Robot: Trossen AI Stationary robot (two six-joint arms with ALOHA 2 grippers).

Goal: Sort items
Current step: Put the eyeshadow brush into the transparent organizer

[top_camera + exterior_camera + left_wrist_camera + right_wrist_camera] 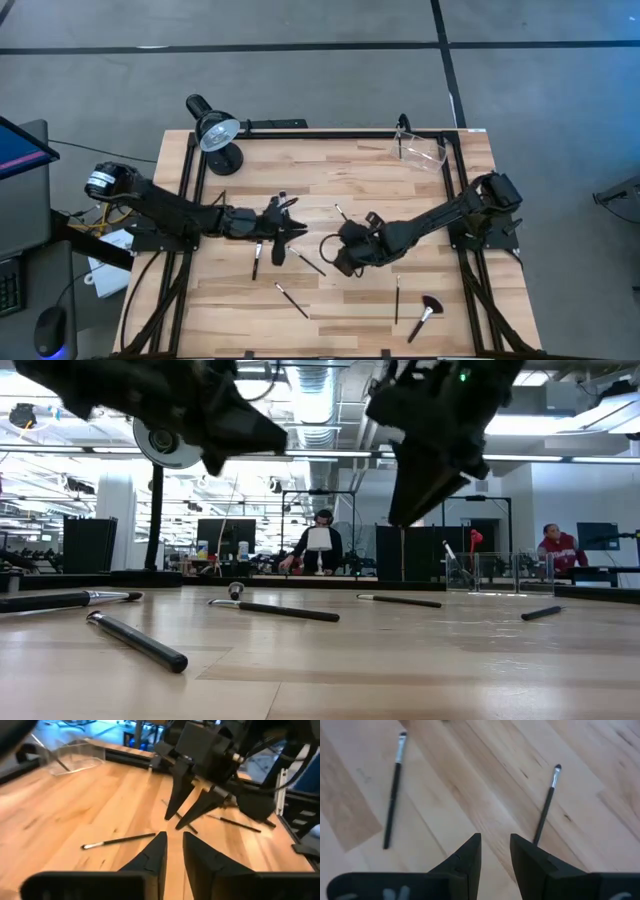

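Leftmost on the tabletop (330, 330) stands 1 black lamp (214, 134), which is no part of the sort. Next comes the left tool (288, 220), raised off the wood near the middle, its fingers slightly spread and empty; a dark brush (257, 260) lies just beside it.

Further right, the right tool (346, 254) also hangs above the wood, fingers a little apart and gripping nothing. Its own camera shows a thin brush (546, 805) running in under 1 finger. That seems the likely pick. To do it well, I would turn the wrist so the fingers straddle the handle crosswise, centre on mid-handle rather than the bristles, and come straight down before pinching, since so slim a handle may roll away. With the 2 tools this near each other, 1 arm should probably wait.

Counted from above: 7 brushes lie loose on the wood, 6 slim ones and 1 fan brush (426, 314) at the near right. What looks like an 8th leans in the 1 clear container (420, 151) at the far right.
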